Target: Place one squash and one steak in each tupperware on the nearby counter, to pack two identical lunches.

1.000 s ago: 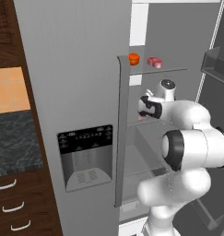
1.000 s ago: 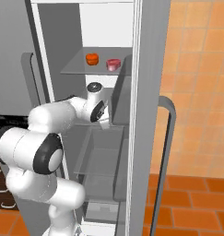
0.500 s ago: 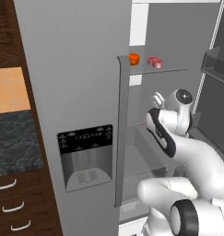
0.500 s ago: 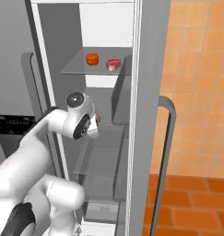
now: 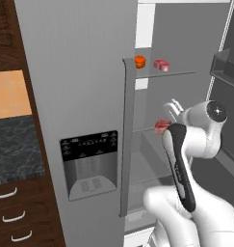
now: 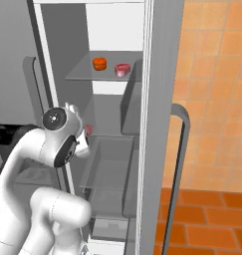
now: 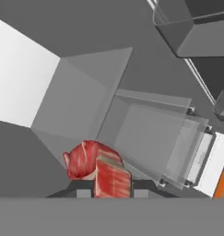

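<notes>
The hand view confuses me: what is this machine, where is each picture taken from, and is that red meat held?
It is a white robot arm working inside an open fridge. Two cameras ride on its base, behind it to the left and right; the third sits on the hand and looks along the gripper. There, a red streaked steak sits between the shut finger tips, so it looks gripped. On the upper shelf a squash and another steak lie apart. At far left, the dark counter shows.
</notes>
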You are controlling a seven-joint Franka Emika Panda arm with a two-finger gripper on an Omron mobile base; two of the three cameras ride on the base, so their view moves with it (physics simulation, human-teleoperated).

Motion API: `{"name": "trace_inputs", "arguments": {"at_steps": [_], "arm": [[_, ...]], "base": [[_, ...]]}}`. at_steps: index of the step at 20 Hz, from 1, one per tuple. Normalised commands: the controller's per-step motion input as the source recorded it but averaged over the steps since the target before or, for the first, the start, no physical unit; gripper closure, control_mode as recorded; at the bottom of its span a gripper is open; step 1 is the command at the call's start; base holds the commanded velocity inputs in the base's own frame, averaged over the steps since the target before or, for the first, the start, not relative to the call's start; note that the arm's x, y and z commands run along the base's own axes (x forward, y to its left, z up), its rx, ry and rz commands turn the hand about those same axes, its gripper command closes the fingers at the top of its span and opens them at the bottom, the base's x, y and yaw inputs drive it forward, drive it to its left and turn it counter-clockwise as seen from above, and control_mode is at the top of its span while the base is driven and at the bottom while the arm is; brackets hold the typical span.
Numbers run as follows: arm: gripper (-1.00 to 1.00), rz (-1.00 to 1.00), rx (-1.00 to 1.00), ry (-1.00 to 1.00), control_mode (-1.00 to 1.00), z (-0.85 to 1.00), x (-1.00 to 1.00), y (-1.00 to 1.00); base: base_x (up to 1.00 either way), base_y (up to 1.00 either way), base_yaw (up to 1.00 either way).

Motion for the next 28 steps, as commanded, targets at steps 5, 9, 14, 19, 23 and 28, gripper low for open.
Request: {"name": "trace_inputs", "arguments": {"at_steps": [5, 9, 14, 19, 23, 28], "arm": [[1.0, 0.05, 0.0, 0.01, -1.0, 0.64, -1.0, 0.03], [1.0, -0.08, 0.0, 0.0, -1.0, 0.53, -1.0, 0.0], [1.0, 0.0, -0.04, -0.08, -1.0, 0.27, -1.0, -0.01], [1.0, 0.01, -0.02, 0.0, 1.0, 0.0, -0.2, 0.0], [1.0, 0.0, 0.0, 0.0, 1.0, 0.0, 0.0, 0.0], [1.0, 0.0, 0.0, 0.0, 1.0, 0.0, 0.0, 0.0]], "base": [[0.0, 0.0, 0.0], [0.0, 0.0, 0.0], [0.0, 0.0, 0.0], [-0.71, 0.32, 0.1], [0.18, 1.0, 0.31], [0.56, 1.0, 0.23]]}}
